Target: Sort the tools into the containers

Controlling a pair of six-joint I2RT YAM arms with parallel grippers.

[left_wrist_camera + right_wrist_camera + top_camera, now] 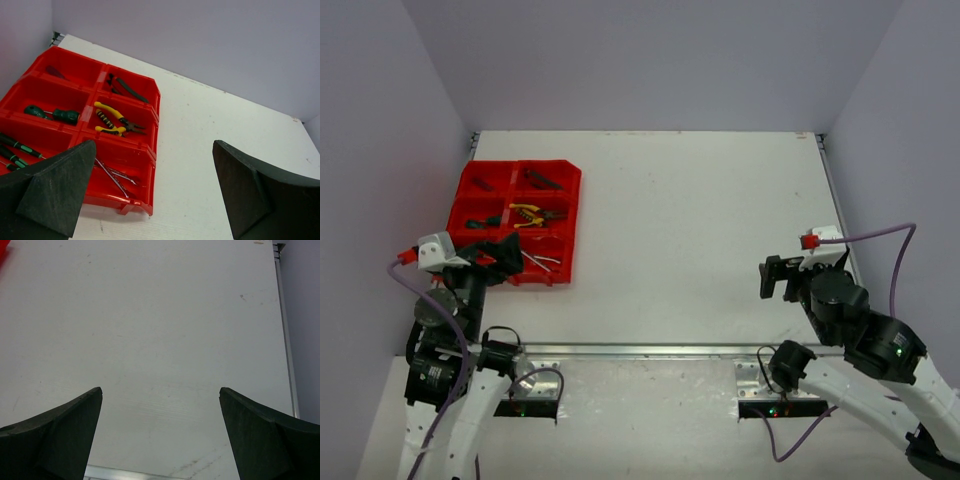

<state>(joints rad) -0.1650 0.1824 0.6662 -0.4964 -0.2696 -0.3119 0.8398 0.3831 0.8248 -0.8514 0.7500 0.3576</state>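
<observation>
The red containers tray (568,192) (45,92) sits at the table's left side with the tools lying in its compartments. Yellow-black pliers (527,214) (111,120) are in the middle right cell. Silver wrenches (542,260) (112,176) lie in the near right cell. A green-handled screwdriver (60,115) and thin green ones (15,145) lie in the left cells, and dark tools (127,86) in the far right cell. My left gripper (505,258) (154,145) hangs open and empty over the tray's near edge. My right gripper (775,277) (160,388) stands open and empty over bare table at the right.
A white table (700,220) stretches between the tray and the right arm. A metal rail (650,350) runs along its near edge. Lilac walls close in the left, back and right sides.
</observation>
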